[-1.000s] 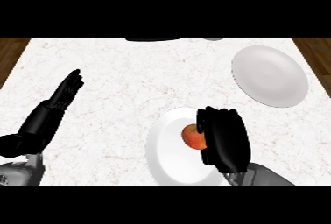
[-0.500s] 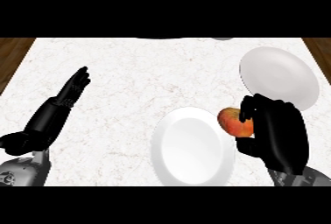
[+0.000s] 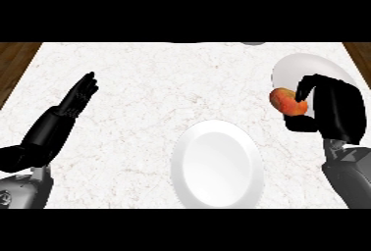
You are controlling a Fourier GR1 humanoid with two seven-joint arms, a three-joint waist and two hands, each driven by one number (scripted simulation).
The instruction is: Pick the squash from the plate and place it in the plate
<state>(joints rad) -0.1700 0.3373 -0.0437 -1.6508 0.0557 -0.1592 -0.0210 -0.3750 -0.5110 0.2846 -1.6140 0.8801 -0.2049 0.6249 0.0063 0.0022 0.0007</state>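
Note:
My right hand (image 3: 333, 110) is curled round an orange-red squash (image 3: 285, 101) and holds it over the near left edge of the far white plate (image 3: 304, 68) at the right. A second white plate (image 3: 216, 169) lies bare at the front middle of the counter. Only the right end of the squash is hidden behind the fingers. My left hand (image 3: 76, 100) rests open at the left, fingers pointing up and away.
The white marble counter (image 3: 159, 83) ends in brown wood at its left edge (image 3: 14, 54) and right edge (image 3: 361, 49). A dark object (image 3: 206, 42) and a grey one (image 3: 253, 43) sit at the far rim.
My right hand has lifted the squash off the near plate and carried it right and away, over the far plate's edge. The left hand has stayed put.

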